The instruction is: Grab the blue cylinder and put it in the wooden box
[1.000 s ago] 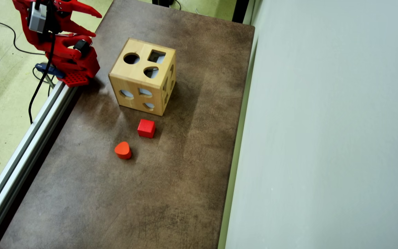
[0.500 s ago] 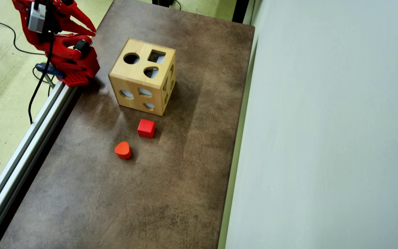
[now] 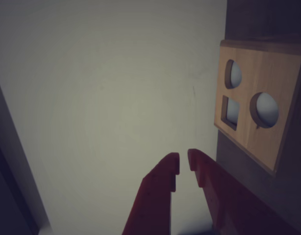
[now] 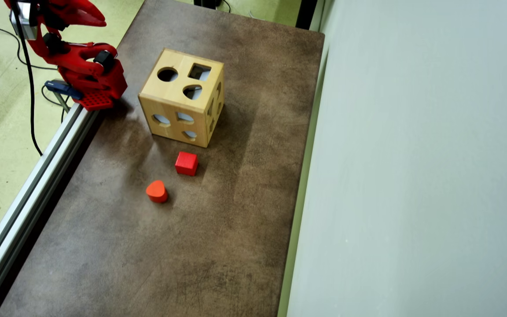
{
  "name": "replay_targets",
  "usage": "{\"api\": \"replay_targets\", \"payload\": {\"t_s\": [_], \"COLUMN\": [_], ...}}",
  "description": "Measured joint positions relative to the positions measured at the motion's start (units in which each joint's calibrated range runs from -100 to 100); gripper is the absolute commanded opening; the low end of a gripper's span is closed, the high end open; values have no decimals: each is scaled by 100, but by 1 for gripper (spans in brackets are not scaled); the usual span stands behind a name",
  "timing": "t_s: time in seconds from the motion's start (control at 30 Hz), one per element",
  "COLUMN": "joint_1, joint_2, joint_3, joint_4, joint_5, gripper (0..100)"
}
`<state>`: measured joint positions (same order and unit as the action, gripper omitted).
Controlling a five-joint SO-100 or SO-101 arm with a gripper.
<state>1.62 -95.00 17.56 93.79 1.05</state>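
Observation:
The blue cylinder is out of view in both views. The wooden box (image 4: 178,99) stands on the brown table, with round, square and teardrop holes in its top face. In the wrist view the wooden box (image 3: 268,132) sits at the right edge. My red gripper (image 4: 102,20) is raised at the table's far left corner, up and to the left of the box and well apart from it. In the wrist view the gripper (image 3: 184,160) has its fingertips almost touching, with nothing between them, against a pale wall.
A red cube (image 4: 186,163) and an orange-red teardrop block (image 4: 156,191) lie on the table (image 4: 236,229) in front of the box. An aluminium rail (image 4: 29,198) runs along the table's left edge. A pale wall (image 4: 412,176) borders the right side. The arm's base (image 4: 97,86) is clamped at the far left.
The jaws closed from partly open to nearly touching. The gripper swung back and to the left, away from the box. The box and both blocks stayed put.

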Motion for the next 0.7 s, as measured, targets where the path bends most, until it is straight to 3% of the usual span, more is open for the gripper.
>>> {"api": "replay_targets", "payload": {"t_s": [0.7], "joint_1": [0], "joint_2": [0], "joint_3": [0], "joint_4": [16], "joint_5": [-49], "gripper": [4]}}
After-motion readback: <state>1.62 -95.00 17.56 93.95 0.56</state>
